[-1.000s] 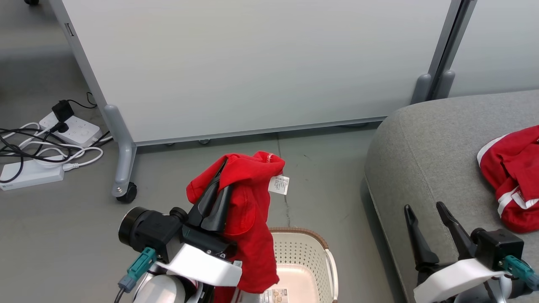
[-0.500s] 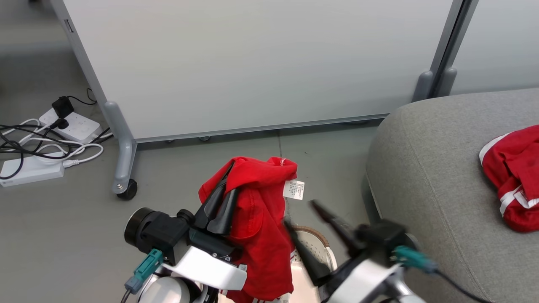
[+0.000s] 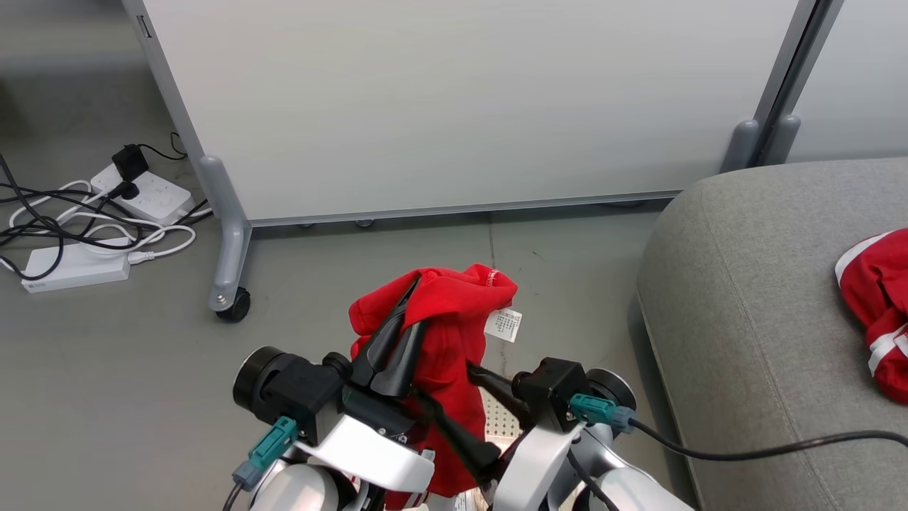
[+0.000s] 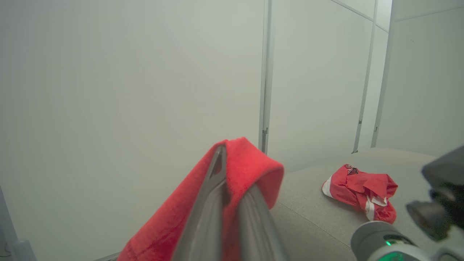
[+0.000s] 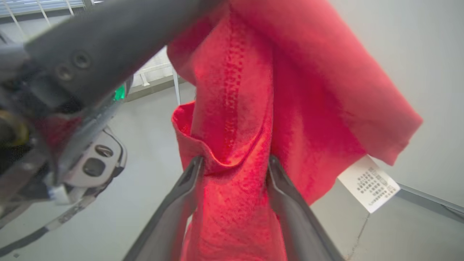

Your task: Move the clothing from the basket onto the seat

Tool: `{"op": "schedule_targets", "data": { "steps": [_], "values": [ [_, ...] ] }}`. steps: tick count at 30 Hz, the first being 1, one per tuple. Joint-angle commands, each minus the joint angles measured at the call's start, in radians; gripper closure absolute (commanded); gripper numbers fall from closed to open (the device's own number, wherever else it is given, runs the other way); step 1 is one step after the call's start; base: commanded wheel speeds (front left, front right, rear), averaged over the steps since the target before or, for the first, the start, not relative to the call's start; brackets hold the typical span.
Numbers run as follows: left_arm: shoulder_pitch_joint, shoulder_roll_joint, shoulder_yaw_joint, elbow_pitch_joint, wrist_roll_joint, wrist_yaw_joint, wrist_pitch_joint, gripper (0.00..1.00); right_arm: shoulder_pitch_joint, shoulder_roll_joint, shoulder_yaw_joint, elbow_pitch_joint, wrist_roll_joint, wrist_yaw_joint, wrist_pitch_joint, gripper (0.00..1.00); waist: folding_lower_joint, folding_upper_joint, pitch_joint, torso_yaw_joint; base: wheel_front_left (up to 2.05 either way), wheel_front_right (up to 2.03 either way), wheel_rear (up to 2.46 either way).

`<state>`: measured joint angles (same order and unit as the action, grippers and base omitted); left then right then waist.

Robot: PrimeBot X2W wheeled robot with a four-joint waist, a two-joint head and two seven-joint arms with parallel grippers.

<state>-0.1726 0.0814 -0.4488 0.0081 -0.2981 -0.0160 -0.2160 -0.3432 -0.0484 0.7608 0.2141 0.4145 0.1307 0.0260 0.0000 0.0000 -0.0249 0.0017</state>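
Note:
My left gripper [image 3: 417,301] is shut on one red piece of clothing [image 3: 454,312], holding it up so it hangs over the basket [image 3: 501,420]; just a perforated patch of the basket shows below. In the left wrist view the cloth [image 4: 250,170] drapes over the closed fingers. My right gripper [image 3: 444,381] reaches in from the right, its jaws apart on either side of a fold of the hanging cloth [image 5: 232,137]. A second red-and-white garment [image 3: 878,312] lies on the grey seat [image 3: 745,298] at the right.
A white care label [image 3: 504,324] dangles from the held garment. White partition panels stand behind on grey feet with a castor [image 3: 232,304]. Power strips and tangled cables [image 3: 78,234] lie on the floor at the left.
My right gripper has swung left from in front of the seat to the hanging garment and its jaws have narrowed slightly around the cloth. The left gripper keeps its hold. The camera has shifted a little.

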Motion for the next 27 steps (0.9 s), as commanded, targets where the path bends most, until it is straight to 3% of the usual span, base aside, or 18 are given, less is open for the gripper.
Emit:
{"op": "schedule_targets", "data": {
  "steps": [1, 8, 9, 10, 11, 18, 27],
  "values": [
    [-0.021, 0.001, 0.0, 0.0, -0.003, 0.0, -0.005, 1.0, -0.011, -0.004, 0.007, 0.01, 0.009, 0.0, -0.001, 1.0, 0.0, 0.0, 0.0, 0.002, 0.0, 0.0, 0.0],
    [-0.021, 0.0, -0.007, 0.005, -0.007, 0.005, -0.009, 1.0, -0.049, -0.005, 0.025, 0.06, 0.046, 0.0, -0.016, 1.0, 0.0, 0.0, -0.004, 0.003, 0.0, 0.0, 0.0],
    [-0.021, 0.0, -0.003, 0.006, -0.005, 0.011, -0.011, 0.94, -0.053, -0.005, 0.02, 0.064, 0.049, 0.0, -0.021, 1.0, 0.0, 0.0, -0.004, 0.002, 0.0, 0.0, 0.0],
    [-0.021, 0.0, -0.002, 0.005, -0.003, 0.014, -0.012, 0.58, -0.056, -0.005, 0.012, 0.066, 0.054, 0.0, -0.028, 1.0, 0.0, 0.0, -0.004, 0.002, 0.0, 0.0, 0.0],
    [-0.022, 0.0, 0.0, 0.002, -0.002, 0.018, -0.014, 0.0, -0.058, -0.005, 0.004, 0.068, 0.056, 0.0, -0.033, 1.0, 0.0, 0.0, -0.004, 0.001, 0.0, 0.0, 0.0],
    [-0.024, -0.003, 0.019, -0.038, -0.034, 0.014, -0.031, 0.0, -0.062, -0.005, -0.096, 0.089, 0.029, 0.0, -0.074, 1.0, 0.0, 0.0, -0.002, -0.008, 0.0, 0.0, 0.0],
    [0.014, 0.085, -0.091, -0.048, 0.021, -0.052, 0.071, 0.0, -0.041, -0.005, -0.271, 0.12, -0.046, 0.0, -0.072, 1.0, 0.0, 0.0, -0.001, -0.032, 0.0, 0.0, 0.0]
  ]
}}
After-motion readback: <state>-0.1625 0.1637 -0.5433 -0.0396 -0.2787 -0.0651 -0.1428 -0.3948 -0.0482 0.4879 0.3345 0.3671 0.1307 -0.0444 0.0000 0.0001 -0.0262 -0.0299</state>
